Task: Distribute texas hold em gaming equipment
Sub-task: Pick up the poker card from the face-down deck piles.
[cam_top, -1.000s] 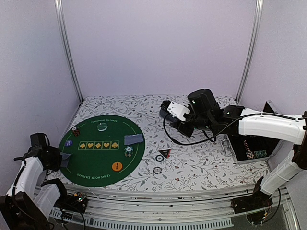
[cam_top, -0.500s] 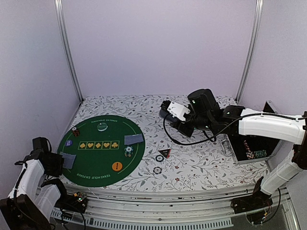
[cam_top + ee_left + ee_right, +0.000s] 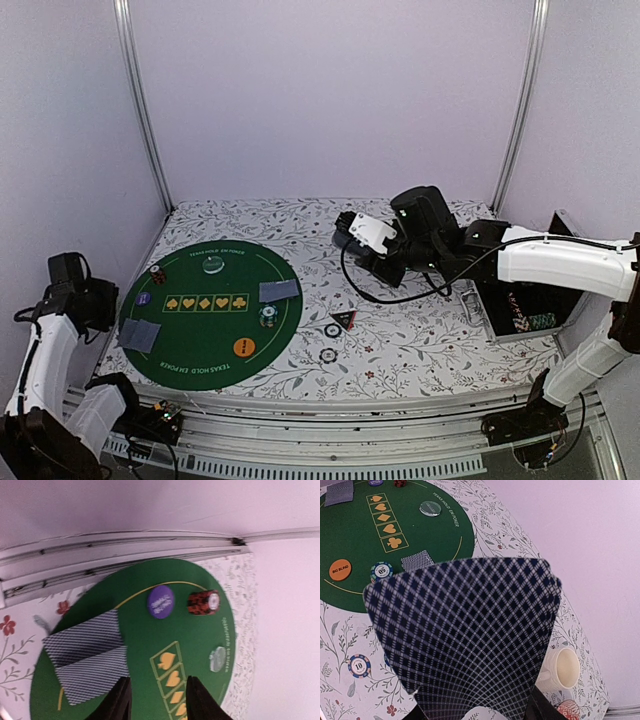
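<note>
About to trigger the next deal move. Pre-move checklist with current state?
1. Left gripper open and empty: ok.
2. Two cards flat on the green mat, clear of the left fingers: ok.
3. Right gripper shut on fanned cards: ok.
4. Right wrist view blocked by that fan: not ok.
5. Single card separated for dealing: cannot tell.
6. Cream mug clear of the fan: cannot tell.

Round green felt mat (image 3: 355, 555): "TEXAS HOLD'EM POKER" in white along its rim.
Row of yellow boxes (image 3: 387, 525) on the mat: five suit signs, spade at one end, club at the other.
Orange disc button (image 3: 340, 569): "BIG BLIND".
Edge-striped round chip on the mat (image 3: 381, 571): "50".
Edge-striped round chip off the mat (image 3: 359, 664), on the floral table (image 3: 490, 535): "10".
</note>
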